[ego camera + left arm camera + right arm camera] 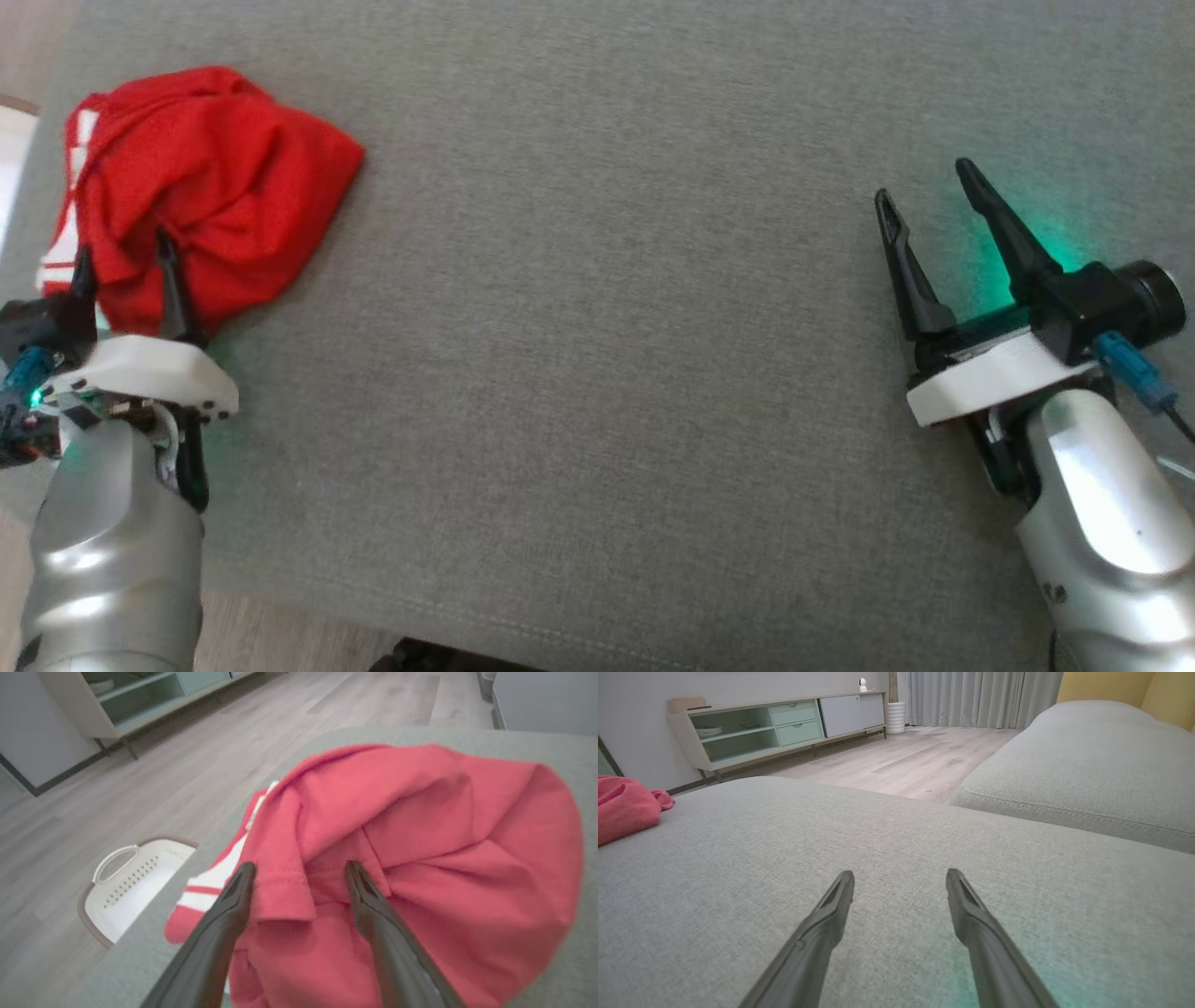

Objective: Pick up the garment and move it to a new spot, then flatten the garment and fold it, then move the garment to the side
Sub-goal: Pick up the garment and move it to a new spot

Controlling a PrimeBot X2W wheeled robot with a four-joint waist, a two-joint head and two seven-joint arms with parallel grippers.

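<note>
Left gripper [123, 245] has its jaws spread wide and holds nothing; its two dark fingers straddle a hemmed fold on the near side of the garment [215, 177]. The garment lies bunched in a red heap with white striped trim at the far left corner of the grey cushion [597, 373]. From the left wrist view I cannot tell whether the fingertips already press into the cloth or hang just over it. The step in hand looks like the first pick-up, and doing it well probably means sinking the fingers a little deeper so that the hem and the layer under it sit well between them, then closing fully before any lift. A shallow pinch on the single hem edge may slip out as the weight of the heap comes on. Pressing too low could catch the cushion's own weave. The heap sits close to the cushion's edge, with a white laundry basket [135, 882] on the floor below. The lift should therefore go up first and then inward toward the bare middle, not sideways. Right gripper [922, 181] is likewise spread and empty, well apart over bare cushion on the right, and is best kept clear until flattening calls for it.
</note>
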